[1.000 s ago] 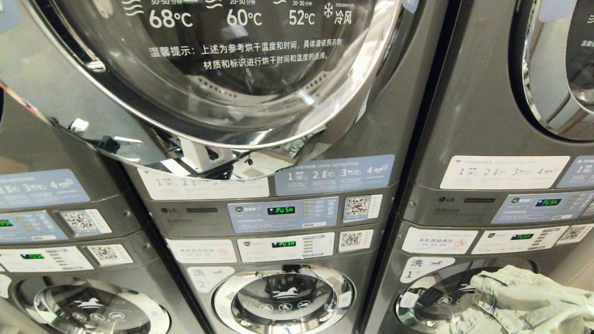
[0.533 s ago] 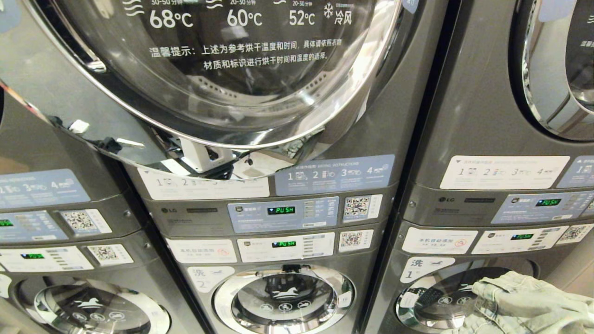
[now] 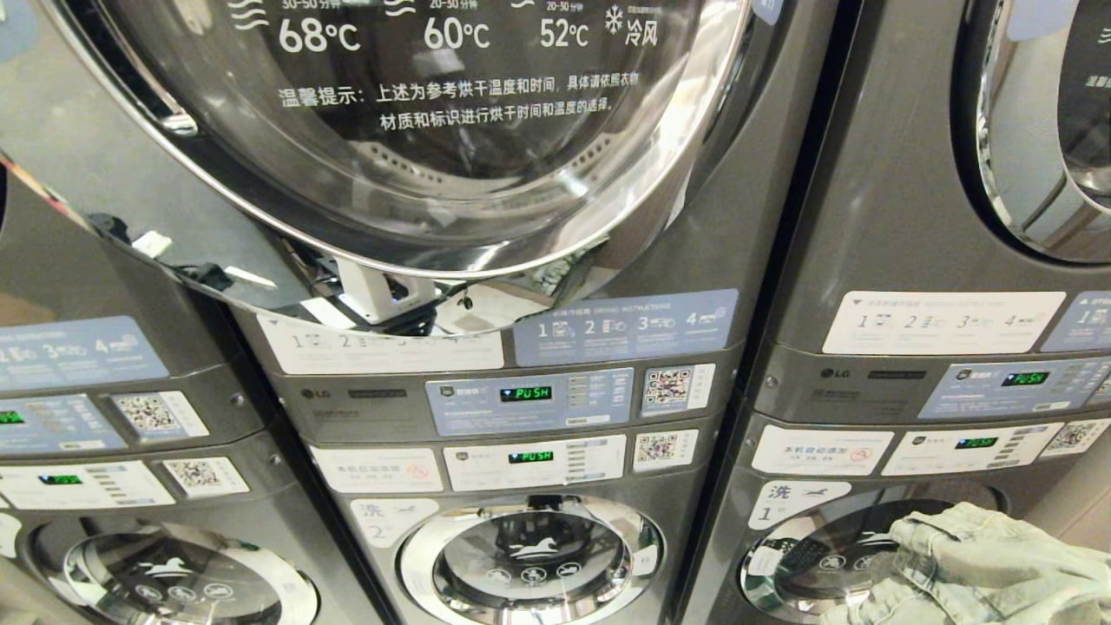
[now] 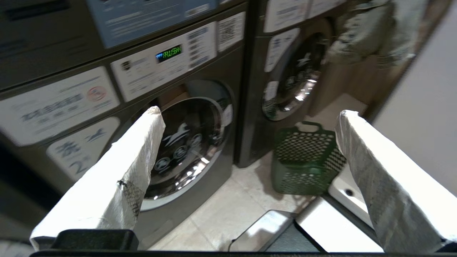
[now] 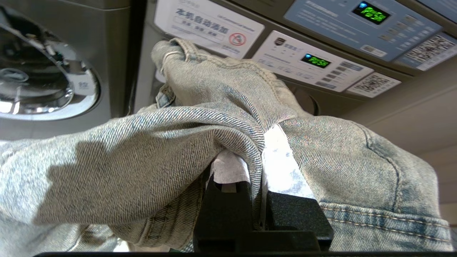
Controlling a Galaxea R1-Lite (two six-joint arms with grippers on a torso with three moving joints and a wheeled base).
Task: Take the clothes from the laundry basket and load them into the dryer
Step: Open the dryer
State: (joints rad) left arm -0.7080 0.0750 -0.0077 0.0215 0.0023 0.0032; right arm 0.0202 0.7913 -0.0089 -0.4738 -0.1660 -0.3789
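The right hand [image 5: 255,171] is pinching a fold of a pale, washed-out denim garment [image 5: 200,117] between its white-covered fingers [image 5: 228,169], which are standing close together on the cloth. The denim is draping over both sides of the hand and hiding most of it. In the head view the garment [image 3: 981,564] is showing at the lower right, hanging in front of the round door of the right-hand lower machine [image 3: 825,555], below that machine's control panel [image 3: 972,447].

The left hand [image 4: 250,117] is standing wide, holding nothing, its two white-wrapped fingers [image 4: 142,142] far apart. Between them the left wrist view is looking down at the tiled floor [image 4: 228,210], at the round door of the middle lower machine [image 4: 189,142], and at a green perforated laundry basket [image 4: 305,160] standing on the floor just beside the front of the right-hand machine. No clothes can be made out inside the basket from here. The denim garment [image 4: 371,32] is also showing, blurred, high above the basket.

In the head view the big chrome-ringed dryer door [image 3: 417,130] of the middle upper machine is filling the top of the scene, its glass carrying printed temperature figures. Under it the green displays [image 3: 525,393] are reading PUSH. Neither arm itself is showing in the head view.
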